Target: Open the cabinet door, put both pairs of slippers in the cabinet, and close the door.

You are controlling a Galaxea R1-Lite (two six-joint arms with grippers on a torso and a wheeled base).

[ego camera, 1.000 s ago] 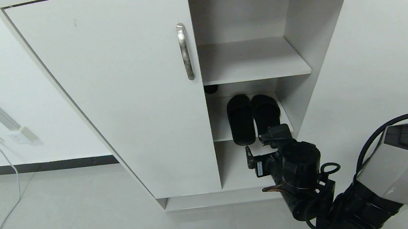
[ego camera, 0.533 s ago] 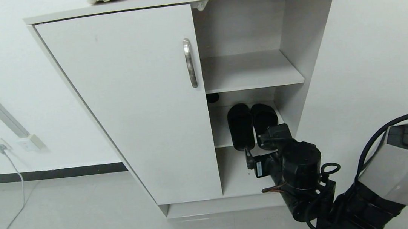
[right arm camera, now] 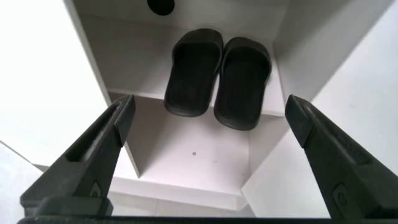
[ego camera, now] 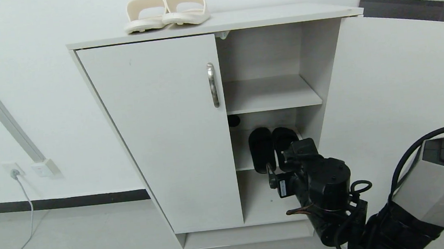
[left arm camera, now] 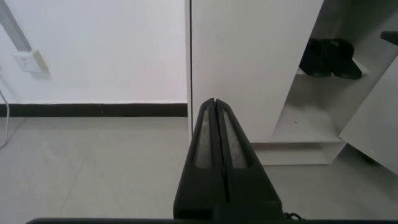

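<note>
**Q:** So, what are your fingers doing?

**A:** Your right gripper [right arm camera: 208, 106] is spread wide and empty, facing the black slippers [ego camera: 263, 149] on the lower shelf of the cabinet [ego camera: 276, 13]. The right door [ego camera: 400, 89] is swung open. Your left gripper [left arm camera: 214, 106] is pressed closed on nothing. The cream slippers [ego camera: 186, 17] sit on the cabinet top.

Head view high facing the cabinet [ego camera: 276, 15], right wrist close before the black slippers [ego camera: 262, 149], left wrist low, farther back (all 3 share them)
</note>
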